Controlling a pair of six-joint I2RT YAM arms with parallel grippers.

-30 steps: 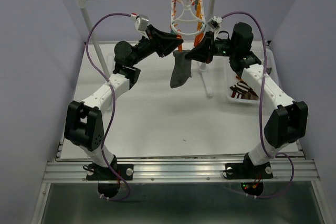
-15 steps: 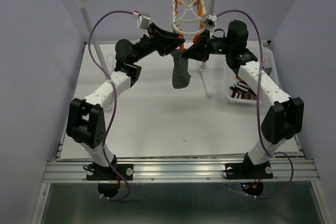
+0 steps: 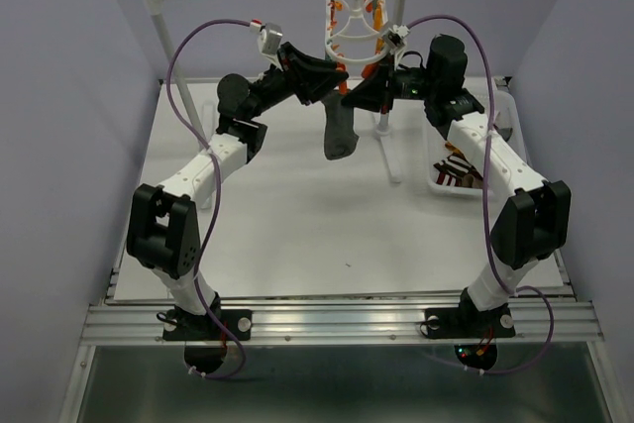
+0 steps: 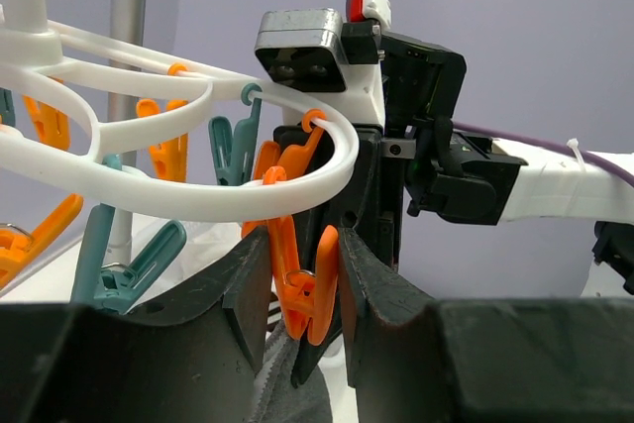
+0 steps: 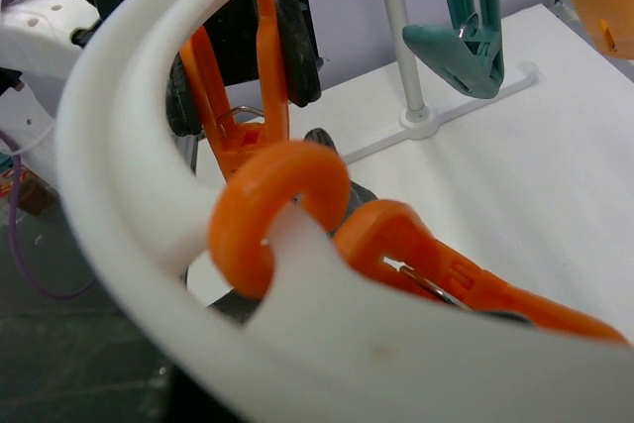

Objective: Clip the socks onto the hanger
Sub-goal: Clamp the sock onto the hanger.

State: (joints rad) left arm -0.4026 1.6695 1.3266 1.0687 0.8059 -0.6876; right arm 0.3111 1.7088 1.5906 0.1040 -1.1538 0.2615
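Basket on surface holds striped socks. L gripper squeezes orange clip; R gripper clamped tight on grey sock.

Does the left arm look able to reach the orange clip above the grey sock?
Seemingly yes: the left gripper pinches the orange clip from both sides, nothing between, the grey sock hanging just below.

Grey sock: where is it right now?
Top view, back centre: the grey sock hangs over the table from the right gripper, just below the hanger, beside the orange clip pinched by the left gripper.
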